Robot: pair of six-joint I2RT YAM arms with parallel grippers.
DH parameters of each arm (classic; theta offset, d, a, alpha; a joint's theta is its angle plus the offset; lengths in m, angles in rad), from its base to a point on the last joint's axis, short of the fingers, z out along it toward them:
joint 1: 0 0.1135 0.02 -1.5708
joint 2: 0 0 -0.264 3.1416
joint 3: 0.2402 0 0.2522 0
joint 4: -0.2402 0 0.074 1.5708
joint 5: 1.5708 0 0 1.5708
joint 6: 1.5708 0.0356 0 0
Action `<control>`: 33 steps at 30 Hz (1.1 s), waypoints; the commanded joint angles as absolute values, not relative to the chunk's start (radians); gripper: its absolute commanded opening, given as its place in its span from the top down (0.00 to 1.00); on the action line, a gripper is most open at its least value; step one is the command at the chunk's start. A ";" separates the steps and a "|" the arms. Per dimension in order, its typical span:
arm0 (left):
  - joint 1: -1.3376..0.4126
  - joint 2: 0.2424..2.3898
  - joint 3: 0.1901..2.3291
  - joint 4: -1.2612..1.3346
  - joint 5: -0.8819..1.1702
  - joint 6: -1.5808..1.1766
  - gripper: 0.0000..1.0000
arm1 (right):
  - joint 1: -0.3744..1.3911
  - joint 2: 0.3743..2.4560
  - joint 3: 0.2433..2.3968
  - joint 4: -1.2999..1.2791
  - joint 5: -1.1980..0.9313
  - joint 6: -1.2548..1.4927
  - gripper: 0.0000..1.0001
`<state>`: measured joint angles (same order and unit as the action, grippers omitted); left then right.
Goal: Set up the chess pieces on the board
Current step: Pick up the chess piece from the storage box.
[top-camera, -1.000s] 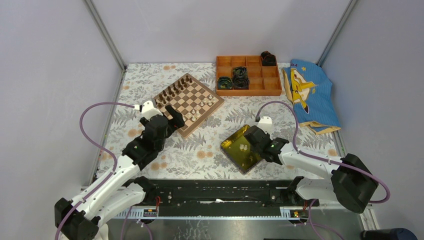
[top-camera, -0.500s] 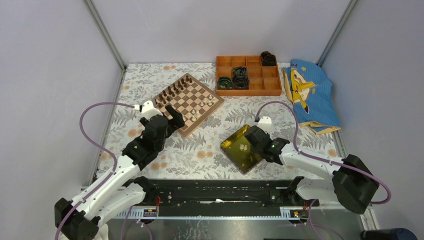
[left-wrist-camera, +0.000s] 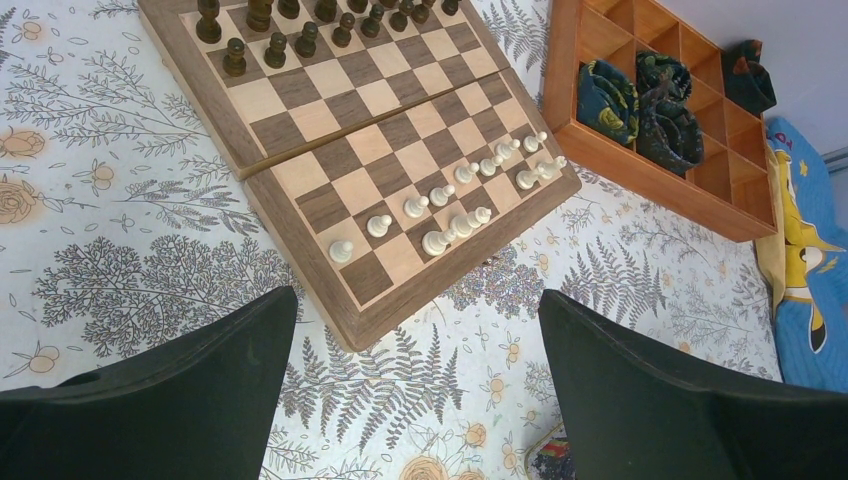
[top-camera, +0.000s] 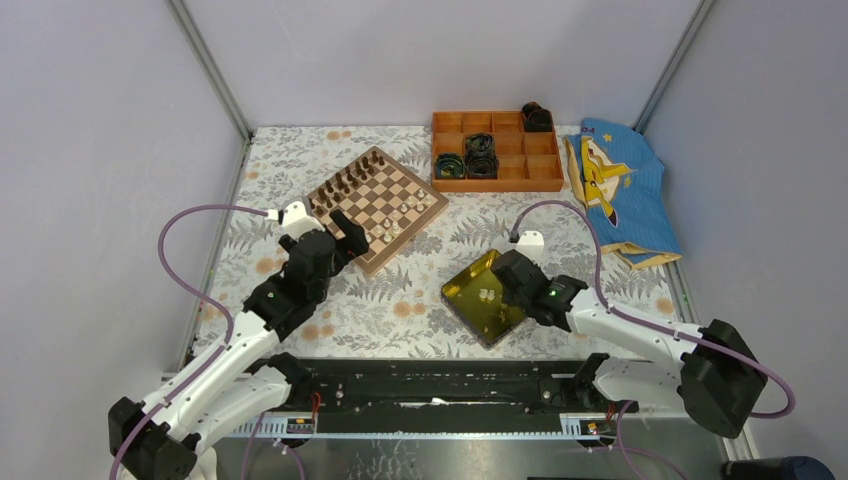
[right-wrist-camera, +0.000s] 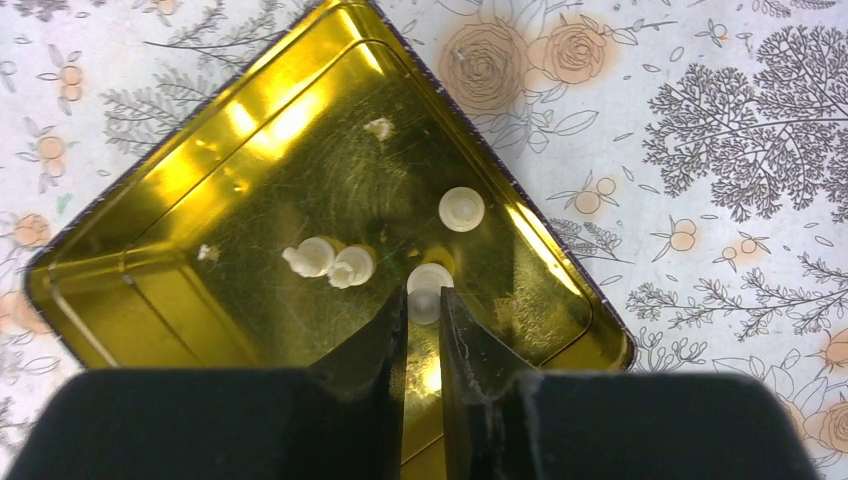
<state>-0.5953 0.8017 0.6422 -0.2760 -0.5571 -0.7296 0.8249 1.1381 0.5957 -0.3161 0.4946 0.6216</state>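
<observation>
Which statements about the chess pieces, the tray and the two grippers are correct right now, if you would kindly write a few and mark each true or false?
1. White pieces already stand on the board. True.
2. The left gripper is open and empty. True.
3. The right gripper hangs over the board. False: it is over the yellow tray, closed on a white piece.
4. Three more white pieces lie loose in that tray. True.
5. The dark pieces stand in the tray. False: they stand along one side of the board, opposite the white ones.
</observation>
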 commanded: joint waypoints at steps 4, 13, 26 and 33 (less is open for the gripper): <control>-0.603 0.790 0.646 -0.243 -0.569 -0.736 0.01 | 0.853 1.101 0.705 -0.384 0.461 0.582 1.00; -0.603 0.794 0.654 -0.246 -0.572 -0.735 0.01 | 0.861 1.128 0.793 -0.406 0.444 0.536 1.00; -0.602 0.807 0.658 -0.244 -0.578 -0.735 0.01 | 0.863 1.301 0.946 -0.301 0.415 0.447 1.00; -0.603 0.802 0.661 -0.248 -0.587 -0.730 0.01 | 0.862 1.456 1.068 -0.225 0.393 0.391 1.00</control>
<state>-0.5957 0.8047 0.6422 -0.2764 -0.5579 -0.7292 0.8539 1.3941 0.9756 -0.3008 0.4126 0.4438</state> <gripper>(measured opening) 0.986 0.196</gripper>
